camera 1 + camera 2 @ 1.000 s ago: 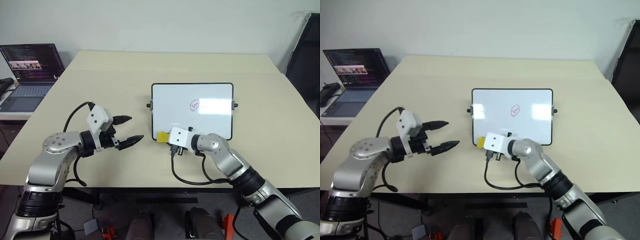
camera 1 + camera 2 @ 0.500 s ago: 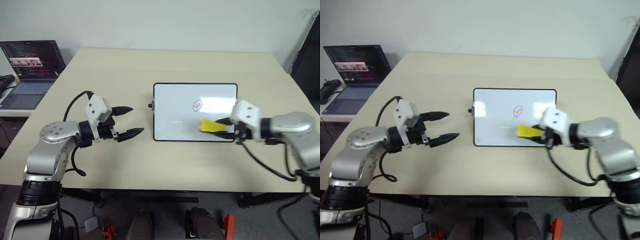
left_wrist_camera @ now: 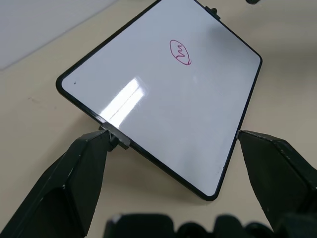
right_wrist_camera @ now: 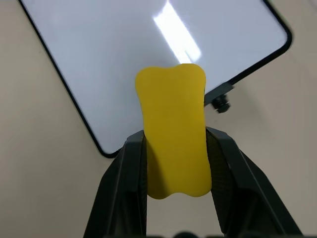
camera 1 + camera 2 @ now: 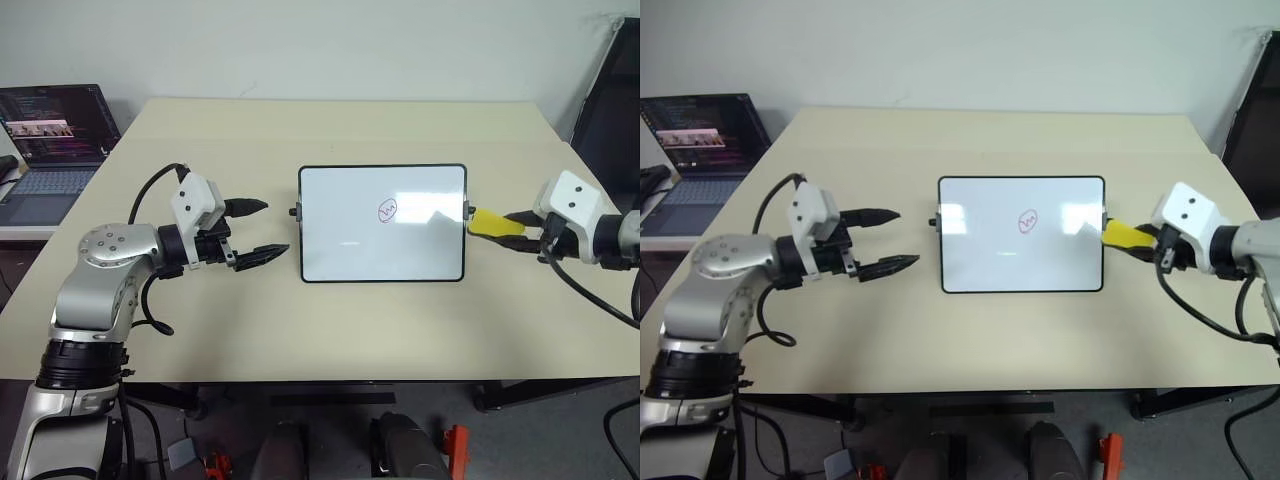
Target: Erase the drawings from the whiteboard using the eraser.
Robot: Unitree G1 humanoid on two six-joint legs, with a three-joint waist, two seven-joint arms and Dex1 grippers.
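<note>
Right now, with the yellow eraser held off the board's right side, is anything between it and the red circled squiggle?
Nothing visible. The right pincer holds the yellow block eraser beside the glossy white whiteboard's right edge, and bare board surface lies between it and the red circled squiggle.

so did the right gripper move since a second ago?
Yes. The right gripper, shut on the eraser, went from the whiteboard's near edge out past its right side, toward the table's right edge.
</note>
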